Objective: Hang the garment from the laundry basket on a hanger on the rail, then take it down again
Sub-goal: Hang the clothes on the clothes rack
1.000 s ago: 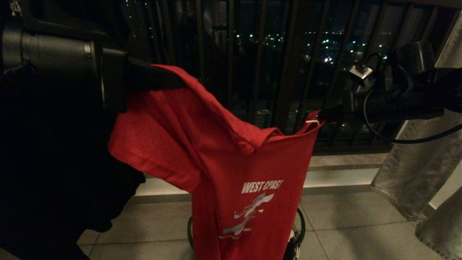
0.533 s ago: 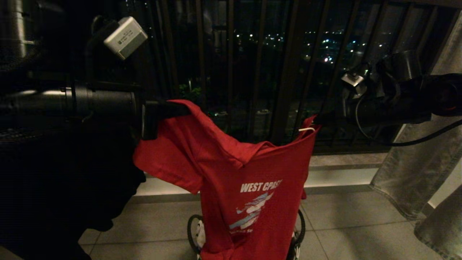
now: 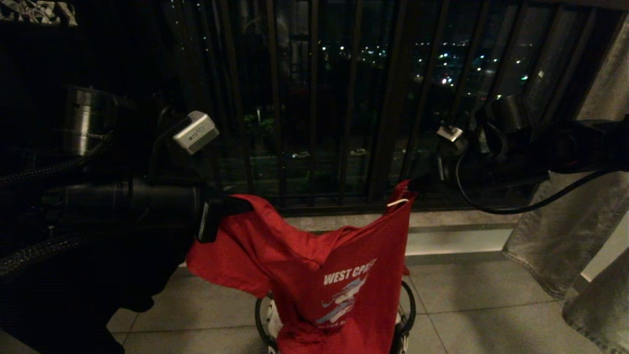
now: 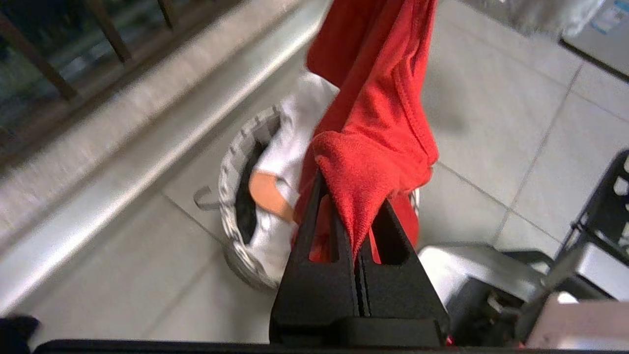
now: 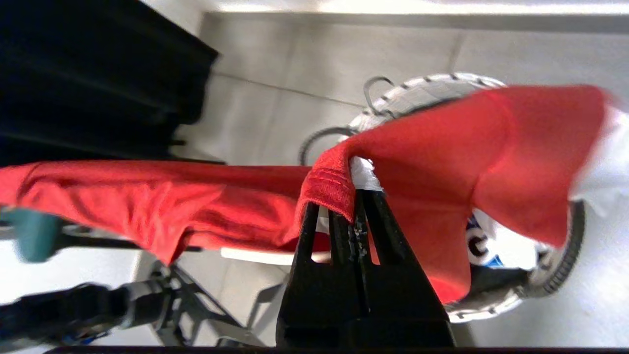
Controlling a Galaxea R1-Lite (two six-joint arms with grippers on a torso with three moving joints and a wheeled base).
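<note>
Here the red garment point(image 3: 339, 275) hangs stretched between both grippers above the laundry basket point(image 3: 408, 314), which stands on the tiled floor point(image 3: 491, 305) just in front of the dark balcony railing bars point(image 3: 314, 98). The left gripper point(image 3: 236, 204) reaches in from the left side of the head view, its fingers pressed together on one upper corner of the garment; in the left wrist view the black jaws are closed tight on a fold of red cloth point(image 4: 373, 162), with the fabric draping over the fingertips. The right gripper point(image 3: 415, 184) comes in from the right and sits a little higher, likewise clamped narrow on the opposite upper edge of the garment point(image 5: 334, 187), where a pale strip shows just beside the pinched hem. Between the two holds the top edge sags in a shallow dip, and the body of the shirt falls straight down with its white "WEST COAST" lettering point(image 3: 349, 273) facing the robot, the lower part reaching into the basket. In the wrist views a white T-shirt point(image 4: 290, 147) lies inside the basket under the red cloth. Grey trousers point(image 3: 565, 236) hang at the right edge of the head view.
</note>
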